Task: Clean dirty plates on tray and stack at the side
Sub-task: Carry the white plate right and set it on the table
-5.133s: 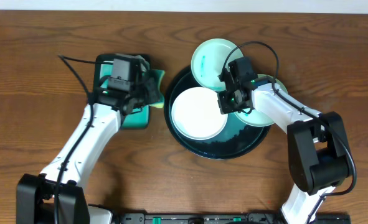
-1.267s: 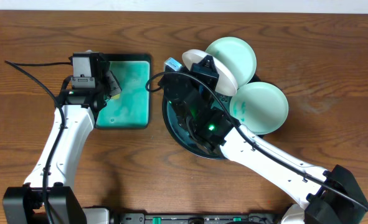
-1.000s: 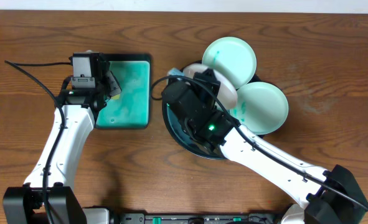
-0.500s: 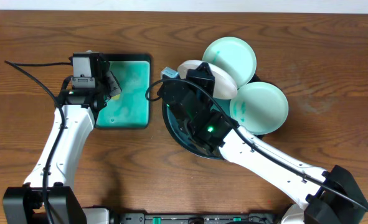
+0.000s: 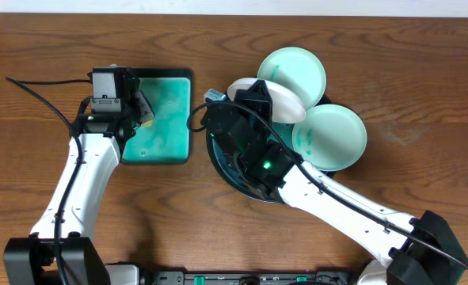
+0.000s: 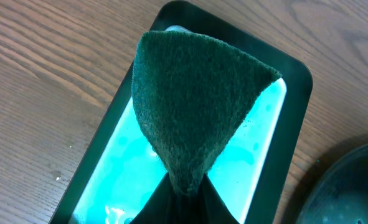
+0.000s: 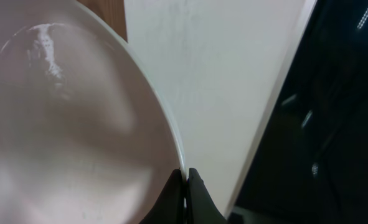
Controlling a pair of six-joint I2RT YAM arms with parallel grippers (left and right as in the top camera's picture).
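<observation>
Our right fingers [image 7: 187, 190] pinch one plate [image 5: 279, 100] by its rim, tilted above the tray [image 5: 222, 168]'s far edge. Two plates [image 5: 334, 136] overlap the tray's far-right rim. Left of the tray, our left fingers [image 6: 184, 200] pinch a green sponge [image 6: 196, 106].

- Your tabletop [image 5: 392, 47] is dark brown with a wood-grain pattern.
- Your round tray [image 5: 224, 168] is black, with a glossy dark teal base.
- The top plate [image 5: 298, 68] and right plate [image 5: 338, 133] are pale aqua; the right one carries small teal smears.
- The white plate [image 5: 276, 101] looks plain, creamy white.
- The rectangular tray [image 5: 164, 119] is bright teal, rimmed in black.
- The sponge [image 6: 193, 112] is dark green and coarse-textured.
</observation>
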